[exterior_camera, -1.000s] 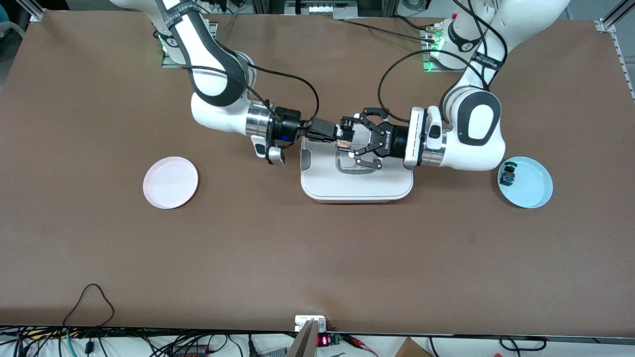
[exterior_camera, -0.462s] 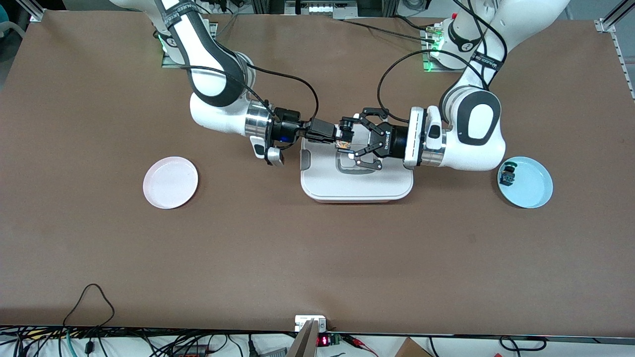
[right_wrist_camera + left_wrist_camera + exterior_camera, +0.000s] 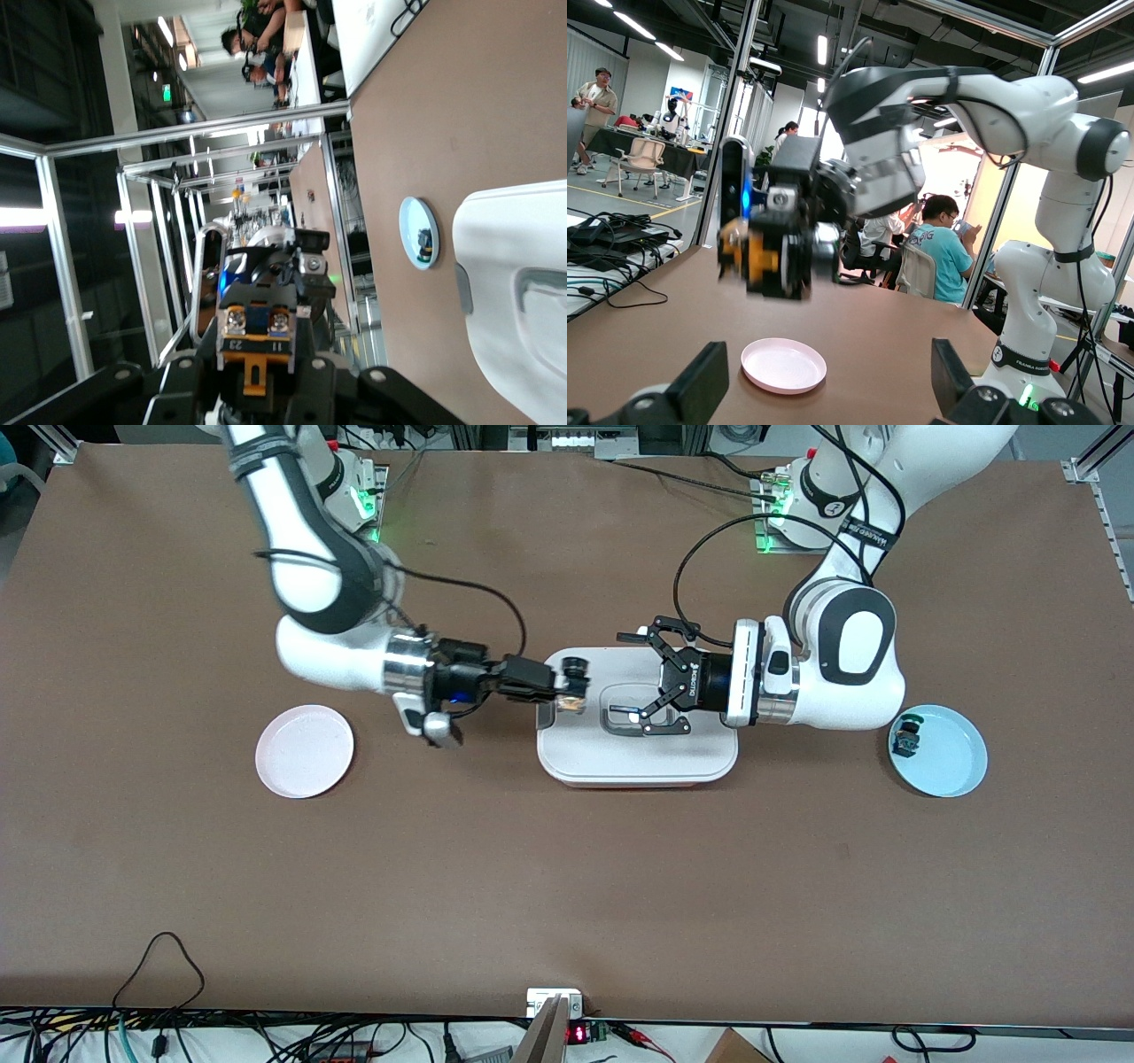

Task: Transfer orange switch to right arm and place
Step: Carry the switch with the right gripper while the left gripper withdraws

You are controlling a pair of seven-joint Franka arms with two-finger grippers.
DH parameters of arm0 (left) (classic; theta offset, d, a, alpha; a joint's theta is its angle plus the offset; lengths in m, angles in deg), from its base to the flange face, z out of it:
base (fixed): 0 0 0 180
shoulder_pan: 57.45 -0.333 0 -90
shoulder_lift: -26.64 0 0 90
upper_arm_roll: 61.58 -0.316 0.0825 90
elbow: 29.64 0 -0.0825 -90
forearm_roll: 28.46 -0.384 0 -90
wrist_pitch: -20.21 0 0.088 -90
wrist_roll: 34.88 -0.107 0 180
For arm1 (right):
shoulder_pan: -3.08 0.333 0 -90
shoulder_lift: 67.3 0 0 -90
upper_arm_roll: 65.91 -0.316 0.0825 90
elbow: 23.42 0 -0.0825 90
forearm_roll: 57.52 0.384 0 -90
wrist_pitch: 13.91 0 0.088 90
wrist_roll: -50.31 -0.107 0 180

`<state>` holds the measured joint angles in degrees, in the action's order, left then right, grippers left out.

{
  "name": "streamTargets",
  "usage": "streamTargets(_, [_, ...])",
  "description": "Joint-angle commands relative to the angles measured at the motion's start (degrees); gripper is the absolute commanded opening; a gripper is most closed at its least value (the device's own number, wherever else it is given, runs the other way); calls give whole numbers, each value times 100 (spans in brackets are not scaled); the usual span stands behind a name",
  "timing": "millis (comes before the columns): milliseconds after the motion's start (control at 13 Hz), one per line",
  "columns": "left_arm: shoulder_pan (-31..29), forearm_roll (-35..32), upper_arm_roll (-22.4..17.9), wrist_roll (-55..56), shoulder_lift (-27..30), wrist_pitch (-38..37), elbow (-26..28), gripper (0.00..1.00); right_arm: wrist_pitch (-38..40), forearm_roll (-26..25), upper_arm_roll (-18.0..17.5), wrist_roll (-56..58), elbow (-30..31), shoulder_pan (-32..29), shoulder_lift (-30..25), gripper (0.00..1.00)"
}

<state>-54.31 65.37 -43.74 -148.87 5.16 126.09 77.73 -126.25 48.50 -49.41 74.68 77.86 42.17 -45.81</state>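
Pink plate (image 3: 304, 750) is seen on the table toward the right arm's end, nothing in it; it is judged the likely drop spot, since it lies below and just to the side of the right gripper (image 3: 567, 684). The right gripper is clamped on the orange switch (image 3: 574, 691), held sideways over the edge of the white tray (image 3: 638, 766). The switch is carried in the air, not resting on anything. In the right wrist view the orange switch (image 3: 254, 341) is shown pinched between the fingers, orange tab and screw terminals outward. The grip looks firm, so the handover is judged done; placing is not yet done.

The left gripper (image 3: 640, 684) is held over the tray, jaws spread wide, nothing between them, a clear gap to the switch. It is judged released so the load could be taken away.

Blue plate (image 3: 952, 766) sits near the left arm's elbow, with a small green-and-blue switch (image 3: 907, 737) in it.

Hard to make out: the switch's cap in the front view, partly hidden by the right fingers. The left fingertips are visible in the left wrist view.
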Motion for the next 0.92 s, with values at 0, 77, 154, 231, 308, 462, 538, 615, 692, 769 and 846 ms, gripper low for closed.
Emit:
streamTargets(0, [29,162,-35,-26,21,19,-23,100,1428,-842,-76,-142,84,-1057,-127,0])
streamTargets(77, [-6,144,-35,-26,30,11,-23,100,2077,-1185,-76,-134,84,-1496,-136,0])
streamTargets(154, [-41,127,-44,-26,56,11,-14,100,2736,-1537,-76,-90,75,-1953,-128,0])
streamTargets(231, [-111,92,-79,-18,91,2,-14,100,3291,-1801,-76,-38,75,-2314,-127,0])
streamTargets(308, [-207,13,-88,-18,109,-24,12,100,3775,-2013,-76,67,75,-2640,-136,0])
streamTargets(462, [-409,-494,-123,0,153,-51,30,100,4393,-2383,-76,261,75,-3089,-154,0])
streamTargets(538, [-471,-672,-175,0,197,-68,39,100,4465,-2462,-76,271,75,-3169,-180,0])
streamTargets(615, [-498,-830,-263,0,232,-199,65,100,4466,-2533,-76,271,75,-3179,-224,0])
streamTargets(692, [-498,-1006,-429,9,232,-409,65,100,4431,-2586,-59,271,58,-3179,-242,0])
streamTargets(769, [-498,-1216,-526,9,241,-507,57,100,4422,-2743,-33,218,14,-3179,-250,0])
streamTargets(846, [-498,-1514,-675,0,250,-612,57,100,4352,-3049,-15,192,-12,-3162,-259,0])
